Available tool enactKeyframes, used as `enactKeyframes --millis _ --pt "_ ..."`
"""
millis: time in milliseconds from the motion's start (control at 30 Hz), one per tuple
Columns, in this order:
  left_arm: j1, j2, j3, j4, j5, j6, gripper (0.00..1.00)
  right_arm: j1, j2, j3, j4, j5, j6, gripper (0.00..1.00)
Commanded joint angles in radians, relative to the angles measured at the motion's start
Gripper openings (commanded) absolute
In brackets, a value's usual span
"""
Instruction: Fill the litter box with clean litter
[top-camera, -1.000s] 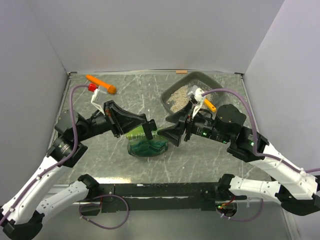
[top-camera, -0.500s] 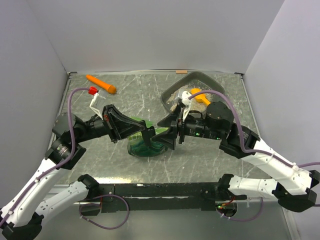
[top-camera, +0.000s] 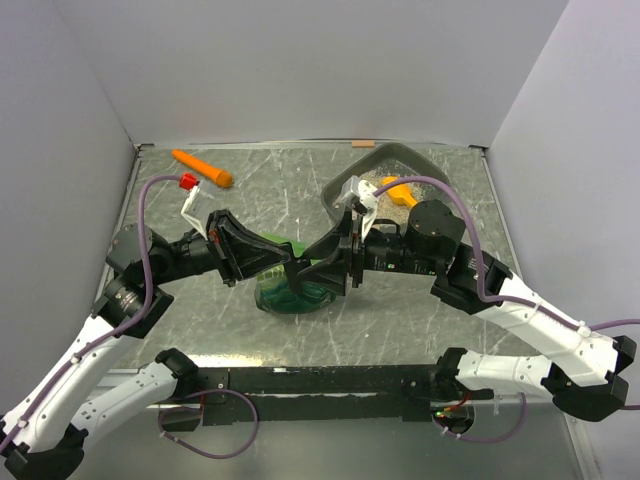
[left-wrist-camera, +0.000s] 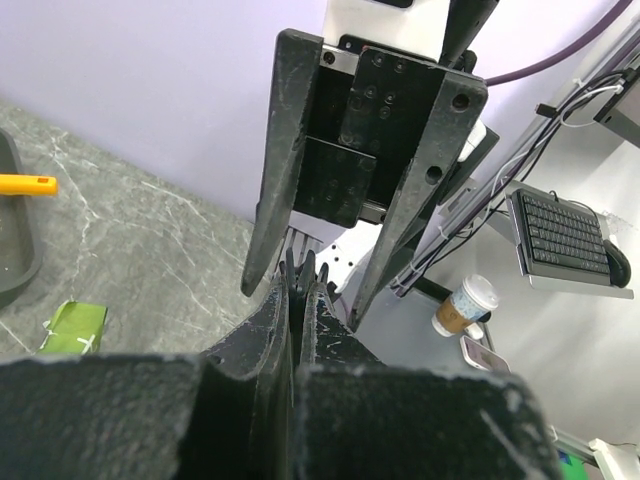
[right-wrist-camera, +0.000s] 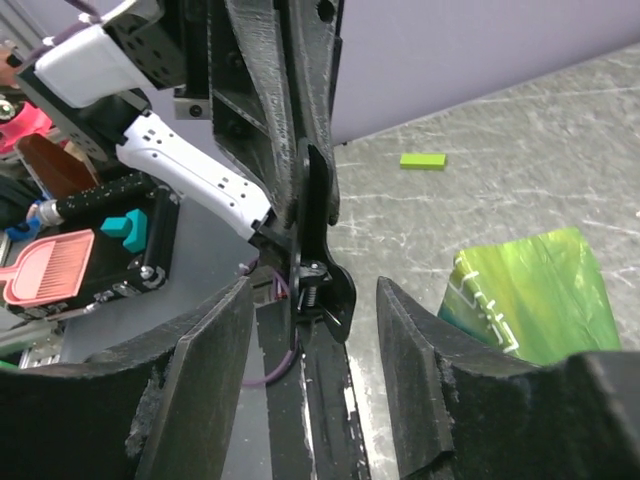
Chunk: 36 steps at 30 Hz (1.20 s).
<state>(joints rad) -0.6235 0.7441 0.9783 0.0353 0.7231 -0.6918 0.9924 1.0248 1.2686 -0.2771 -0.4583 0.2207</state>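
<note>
The dark grey litter box (top-camera: 407, 155) stands at the back right, partly hidden behind my right arm. A strip of clean litter (top-camera: 352, 193) shows at its near-left wall, and an orange scoop (top-camera: 397, 189) lies inside. The green bag (top-camera: 293, 292) sits at mid-table, also seen in the right wrist view (right-wrist-camera: 530, 290). Above it my left gripper (top-camera: 299, 268) is shut on a small black spring clip (right-wrist-camera: 318, 255). My right gripper (right-wrist-camera: 315, 290) is open, its jaws on either side of that clip without touching it. Its fingers (left-wrist-camera: 288, 150) face the left wrist camera.
An orange tool (top-camera: 201, 167) lies at the back left. A small green scrap (right-wrist-camera: 423, 160) lies on the table near the bag. A brown scrap (top-camera: 363, 144) sits at the back wall. The enclosure's walls close in on three sides.
My right gripper moved slightly left to the left gripper's tip, and its jaws narrowed around the clip. The scoop in the box came more fully into view.
</note>
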Motion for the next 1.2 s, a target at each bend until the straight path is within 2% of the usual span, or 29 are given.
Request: enactKeyframes --millis 0,67,133,167,200,300,400,667,800,967,1167 --pt "-0.002 -0.003 -0.003 0.058 0.025 0.005 0.01 0.003 -0.014 -0.005 0.062 -0.032 0.009 0.5" --pt "-0.002 -0.003 -0.006 0.066 0.025 -0.002 0.01 0.003 0.0 0.008 0.041 -0.03 0.009 0.01" --pt "-0.001 -0.003 -0.004 0.063 0.026 -0.002 0.04 0.003 0.004 0.014 0.026 -0.022 0.003 0.0" --pt "-0.002 -0.002 0.0 0.049 0.025 0.02 0.1 0.003 -0.002 0.005 0.03 0.009 0.002 0.0" --pt "-0.002 -0.006 0.014 0.029 0.016 0.038 0.3 0.002 -0.012 -0.001 0.029 0.024 0.002 0.0" --pt "-0.002 -0.014 0.04 -0.096 -0.046 0.147 0.51 0.002 -0.048 0.003 -0.017 0.12 -0.029 0.0" --pt "-0.002 -0.011 0.039 -0.201 -0.088 0.244 0.59 -0.006 -0.075 0.024 -0.089 0.2 -0.069 0.0" --pt "-0.002 -0.003 -0.07 -0.279 -0.224 0.442 0.58 -0.079 -0.091 0.064 -0.218 0.302 -0.184 0.0" --pt "-0.002 0.032 -0.11 -0.281 -0.24 0.508 0.57 -0.155 -0.1 0.022 -0.209 0.25 -0.24 0.0" --pt "-0.002 0.107 -0.121 -0.316 -0.258 0.592 0.55 -0.277 -0.094 -0.049 -0.133 0.098 -0.259 0.0" --pt "-0.002 0.141 -0.17 -0.299 -0.268 0.672 0.5 -0.33 -0.052 -0.083 -0.106 0.011 -0.256 0.0"
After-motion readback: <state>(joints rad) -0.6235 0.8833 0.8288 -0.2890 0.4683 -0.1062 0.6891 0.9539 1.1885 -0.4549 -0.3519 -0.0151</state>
